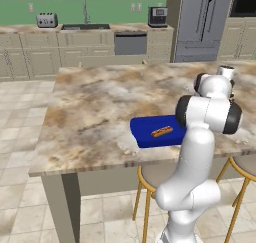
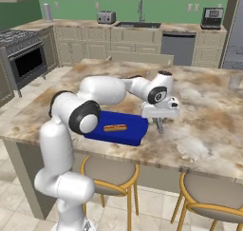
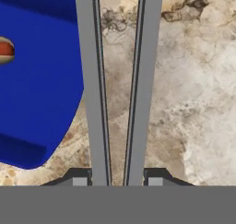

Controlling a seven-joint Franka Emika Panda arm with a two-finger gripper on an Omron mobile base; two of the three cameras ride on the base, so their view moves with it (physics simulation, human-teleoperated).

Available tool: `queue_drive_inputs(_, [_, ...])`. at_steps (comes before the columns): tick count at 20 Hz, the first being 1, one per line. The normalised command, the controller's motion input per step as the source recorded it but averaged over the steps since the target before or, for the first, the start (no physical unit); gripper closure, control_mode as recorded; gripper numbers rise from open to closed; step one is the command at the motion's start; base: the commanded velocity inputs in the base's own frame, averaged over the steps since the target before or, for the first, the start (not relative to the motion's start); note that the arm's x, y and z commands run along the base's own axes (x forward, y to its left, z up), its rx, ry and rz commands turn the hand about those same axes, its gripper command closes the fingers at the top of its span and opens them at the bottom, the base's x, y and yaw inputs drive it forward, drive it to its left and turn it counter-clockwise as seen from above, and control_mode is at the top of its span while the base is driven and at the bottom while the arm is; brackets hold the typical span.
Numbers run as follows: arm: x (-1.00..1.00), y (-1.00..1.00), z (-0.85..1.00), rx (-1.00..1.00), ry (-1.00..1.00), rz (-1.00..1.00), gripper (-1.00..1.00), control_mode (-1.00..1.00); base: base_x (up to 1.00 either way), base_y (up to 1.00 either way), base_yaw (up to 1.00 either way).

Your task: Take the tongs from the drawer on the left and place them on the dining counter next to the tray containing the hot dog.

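Note:
My gripper (image 3: 117,177) is shut on the tongs (image 3: 94,80), whose two slim grey arms run up from between my fingertips over the stone. In the right base view the gripper (image 2: 159,122) hangs just above the dining counter (image 2: 209,125), with the tongs (image 2: 160,128) pointing down at it. The blue tray (image 2: 121,130) lies right beside them to the left, holding the hot dog (image 2: 115,128). From the left base view the tray (image 1: 145,129) and hot dog (image 1: 162,132) sit near the counter's front edge, partly behind my arm. The drawer is out of view.
Two round stools (image 2: 109,173) (image 2: 213,189) stand under the counter's near edge. A clear glass (image 2: 234,80) is at the counter's far right. Bare stone stretches right of the tray. Wall counters with a toaster (image 2: 106,17) and a stove (image 2: 23,59) lie beyond.

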Motion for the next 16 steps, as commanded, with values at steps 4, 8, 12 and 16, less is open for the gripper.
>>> queue_drive_inputs(4, [0.15,-0.01,-0.3,0.0,0.01,-0.01,1.0,-1.0,0.0,0.0,0.0])
queue_drive_inputs(8, [0.14,0.0,-0.34,0.0,0.0,-0.01,1.0,-1.0,0.0,0.0,0.0])
queue_drive_inputs(12, [0.07,-0.02,-0.34,0.0,0.0,-0.02,1.0,-1.0,0.0,0.0,0.0])
queue_drive_inputs(16, [0.04,-0.06,-0.33,0.0,0.0,-0.03,1.0,-1.0,0.0,0.0,0.0])
